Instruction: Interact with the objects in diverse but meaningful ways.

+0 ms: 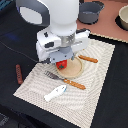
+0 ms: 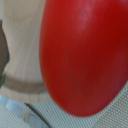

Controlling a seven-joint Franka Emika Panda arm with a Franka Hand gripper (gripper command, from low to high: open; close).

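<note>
i held the gripper (image 1: 62, 64) open above the red tomato (image 2: 85, 55) over the wooden plate (image 1: 75, 71) mid-placemat (image 1: 100, 75); it looked light, smooth, slippery, best squeezed across its middle.

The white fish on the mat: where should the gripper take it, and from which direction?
Probably across the narrow middle of the white fish, from straight above. It lies flat and slanted on the placemat, apart from the fork, so the fingers should close across its width, not along its length.
</note>
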